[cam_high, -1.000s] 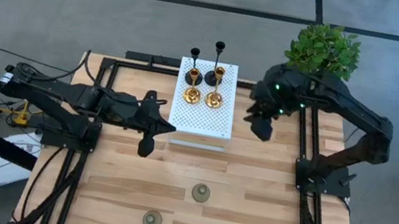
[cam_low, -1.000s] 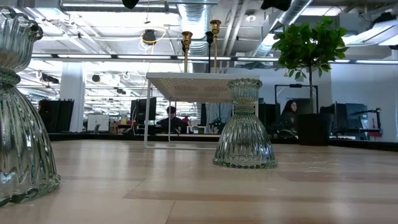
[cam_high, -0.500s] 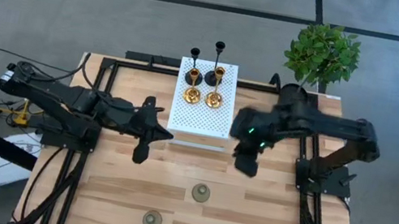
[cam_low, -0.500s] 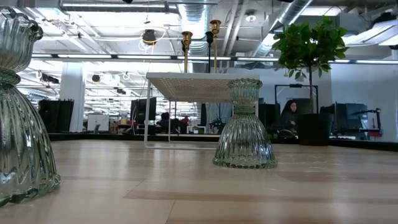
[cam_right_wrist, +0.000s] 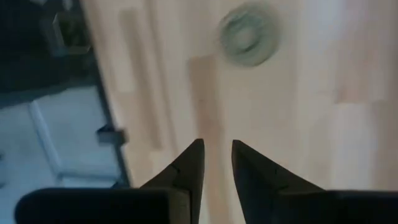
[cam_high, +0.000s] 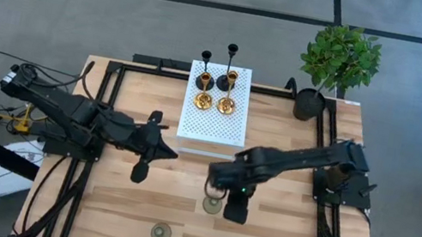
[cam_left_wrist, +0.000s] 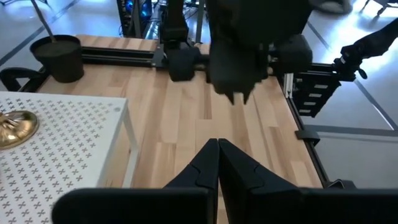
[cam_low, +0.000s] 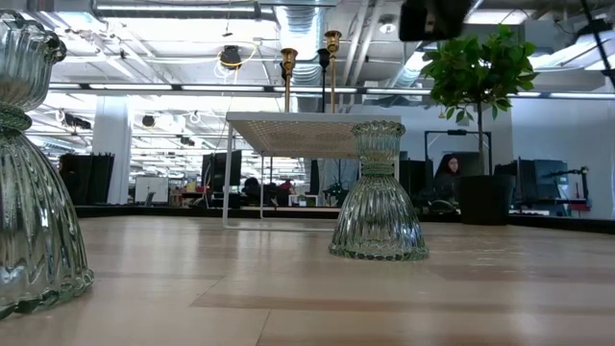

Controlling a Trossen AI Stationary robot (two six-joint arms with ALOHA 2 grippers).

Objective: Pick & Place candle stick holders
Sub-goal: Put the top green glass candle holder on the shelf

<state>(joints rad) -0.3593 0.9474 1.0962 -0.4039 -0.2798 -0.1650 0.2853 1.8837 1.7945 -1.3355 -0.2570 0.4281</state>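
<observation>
Two black holders (cam_high: 203, 76) and two gold holders (cam_high: 203, 100) stand on their bases on a white perforated stand (cam_high: 212, 123). One grey-green holder (cam_high: 213, 205) stands on the table's middle and shows in the low view (cam_low: 378, 197) and the right wrist view (cam_right_wrist: 249, 34). Another grey-green holder (cam_high: 161, 233) stands near the front edge and shows in the low view (cam_low: 29, 163). My right gripper (cam_high: 228, 206) hovers just right of and above the middle one, fingers (cam_right_wrist: 217, 144) slightly apart, empty; it also shows in the low view (cam_low: 434, 17). My left gripper (cam_high: 138, 174) is shut and empty left of the stand, as its wrist view (cam_left_wrist: 218, 144) shows.
A black plant pot (cam_high: 309, 105) with a green plant (cam_high: 342, 55) stands at the far right corner. Black frame rails (cam_high: 102, 117) run along the table's sides. Wood lies between the stand and the front edge.
My right gripper has swung from beside the plant at the far right, toward the near edge and the left, to the middle grey-green holder. My left gripper has drifted a little toward the near and left edges. The holders have not moved.
</observation>
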